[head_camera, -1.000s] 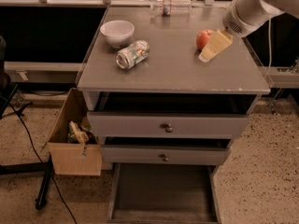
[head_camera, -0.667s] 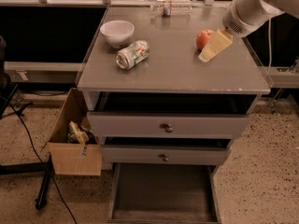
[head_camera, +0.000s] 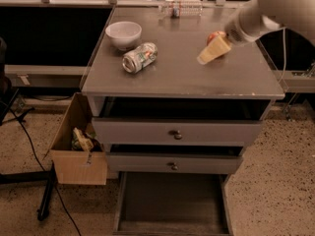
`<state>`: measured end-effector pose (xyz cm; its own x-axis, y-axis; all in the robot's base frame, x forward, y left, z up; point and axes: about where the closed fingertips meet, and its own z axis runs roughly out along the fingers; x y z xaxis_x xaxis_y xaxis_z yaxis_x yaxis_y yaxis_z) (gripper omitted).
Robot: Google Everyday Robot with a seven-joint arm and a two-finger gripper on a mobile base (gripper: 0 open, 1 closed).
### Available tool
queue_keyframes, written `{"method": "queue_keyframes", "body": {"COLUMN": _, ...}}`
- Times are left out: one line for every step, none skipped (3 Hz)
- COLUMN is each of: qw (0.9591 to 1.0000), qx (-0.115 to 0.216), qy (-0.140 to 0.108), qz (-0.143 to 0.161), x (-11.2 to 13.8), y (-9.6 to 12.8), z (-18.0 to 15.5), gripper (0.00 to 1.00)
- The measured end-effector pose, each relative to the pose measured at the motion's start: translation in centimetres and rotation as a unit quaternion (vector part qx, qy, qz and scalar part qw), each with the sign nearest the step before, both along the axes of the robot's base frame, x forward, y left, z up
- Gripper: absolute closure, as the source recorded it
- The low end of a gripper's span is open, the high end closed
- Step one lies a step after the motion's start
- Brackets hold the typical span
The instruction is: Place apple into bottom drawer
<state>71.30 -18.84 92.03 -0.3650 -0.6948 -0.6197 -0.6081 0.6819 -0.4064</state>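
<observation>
While the gripper, hold unclear, overlaps the apple, can and bowl stand clear.

Cabinet top bears bowl, can, apple; pincer beside apple.

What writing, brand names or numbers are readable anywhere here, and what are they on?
Nothing here can be read.
The can: printed label, too blurred to read.
The tool, beside the apple: no writing seen.
</observation>
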Motion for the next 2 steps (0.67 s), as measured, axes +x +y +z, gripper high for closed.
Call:
{"method": "queue_keyframes", "body": {"qw": 0.9986, "qx": 0.05, "qy": -0.014, "qz": -0.004, "x": 2.9, "y": 1.6, "z": -1.4, "gripper": 0.0}}
{"method": "queue_keyframes", "body": {"qw": 0.9969, "qx": 0.077, "qy": -0.015, "qz": -0.011, "x": 4.7, "y": 2.4, "z": -2.3, "gripper": 0.0}}
